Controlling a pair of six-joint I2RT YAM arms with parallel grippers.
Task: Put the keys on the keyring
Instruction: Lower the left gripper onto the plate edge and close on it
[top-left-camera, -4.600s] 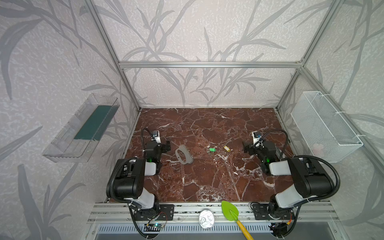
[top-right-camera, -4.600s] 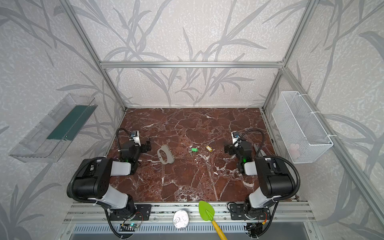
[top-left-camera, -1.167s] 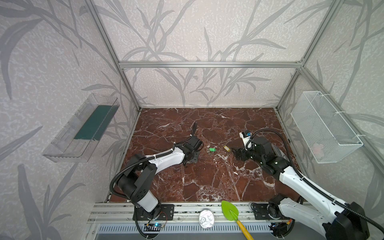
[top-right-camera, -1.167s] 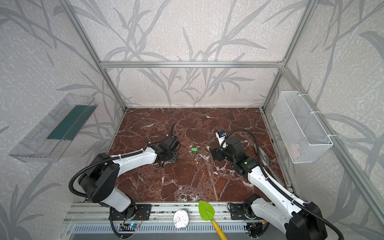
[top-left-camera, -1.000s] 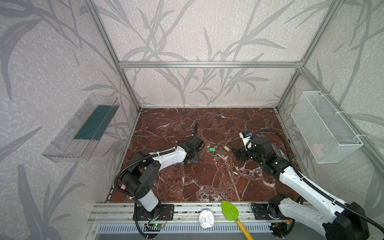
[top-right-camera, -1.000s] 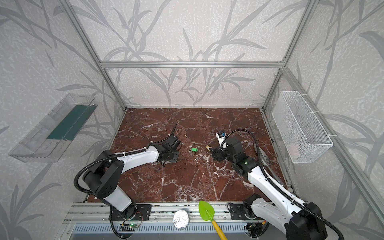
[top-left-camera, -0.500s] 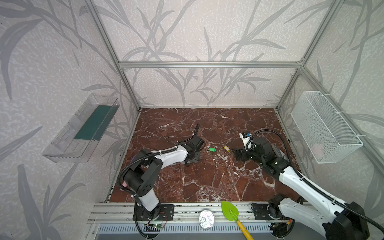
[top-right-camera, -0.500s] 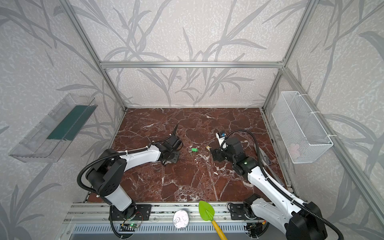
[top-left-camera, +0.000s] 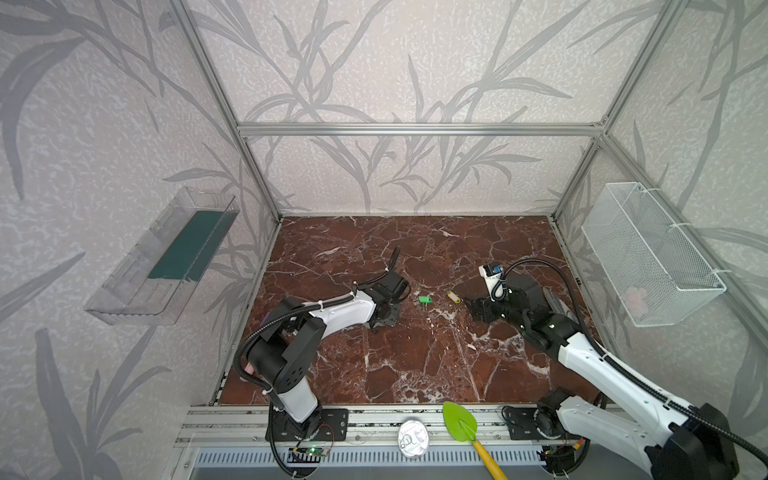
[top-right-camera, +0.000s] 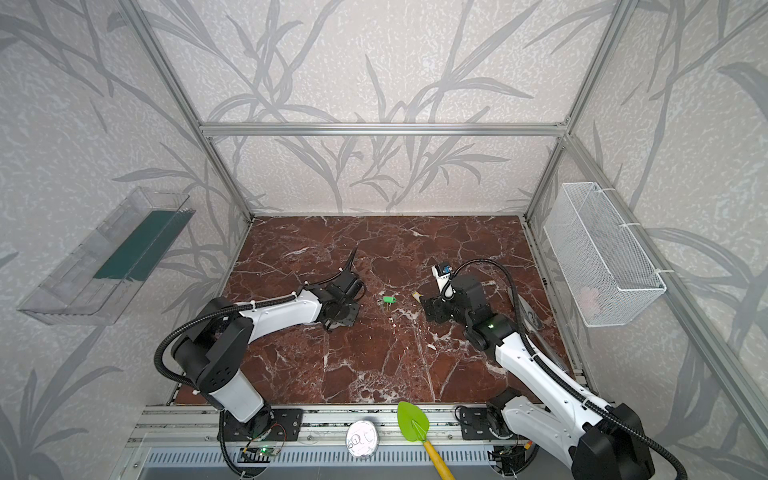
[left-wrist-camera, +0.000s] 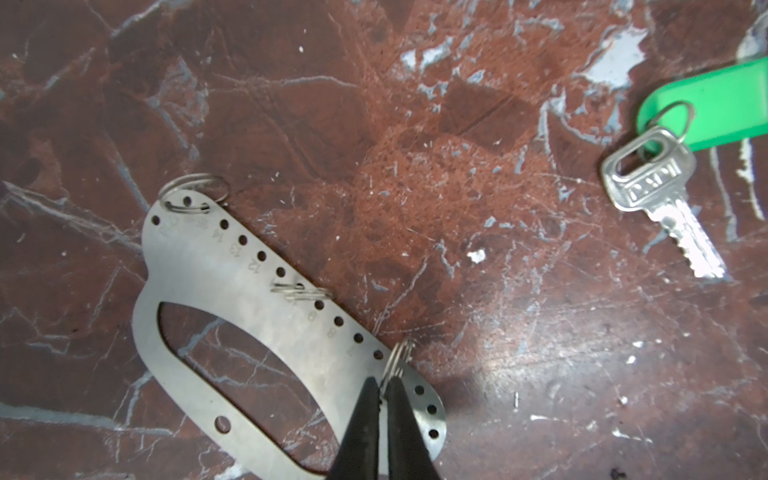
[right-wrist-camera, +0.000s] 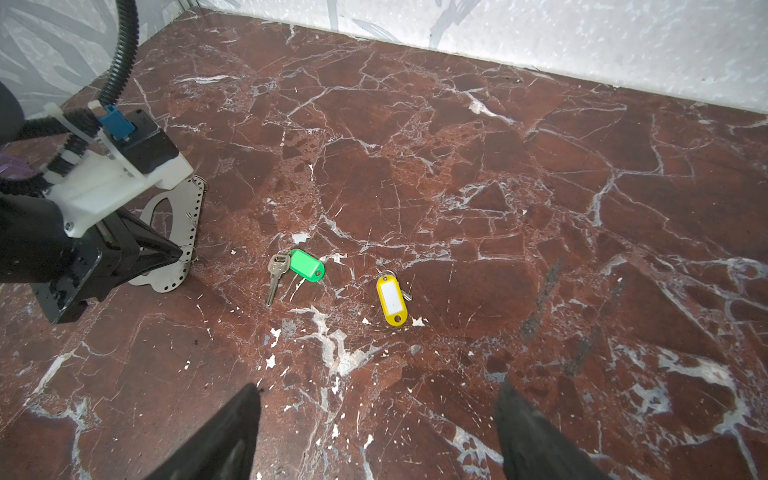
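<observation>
The keyring (left-wrist-camera: 249, 311) is a flat grey plate lying on the marble floor, with three small wire split rings through holes along its edge. My left gripper (left-wrist-camera: 384, 384) is shut on the split ring (left-wrist-camera: 399, 361) nearest the plate's rounded end. In both top views the left gripper (top-left-camera: 384, 318) covers the plate. The green-tagged key (right-wrist-camera: 276, 272) and the yellow tag (right-wrist-camera: 391, 300) lie loose between the arms; the yellow tag hides most of its key. My right gripper (right-wrist-camera: 377, 388) stands open and empty, just short of the keys (top-left-camera: 424, 299).
A white wire basket (top-left-camera: 648, 253) hangs on the right wall and a clear shelf (top-left-camera: 166, 257) on the left wall. A green spade (top-left-camera: 461, 419) and a round silver lid (top-left-camera: 412, 434) rest on the front rail.
Over the last second the left jaws closed onto the split ring. The right arm has held still with its jaws wide. Both arms have come in from their resting places near the side walls.
</observation>
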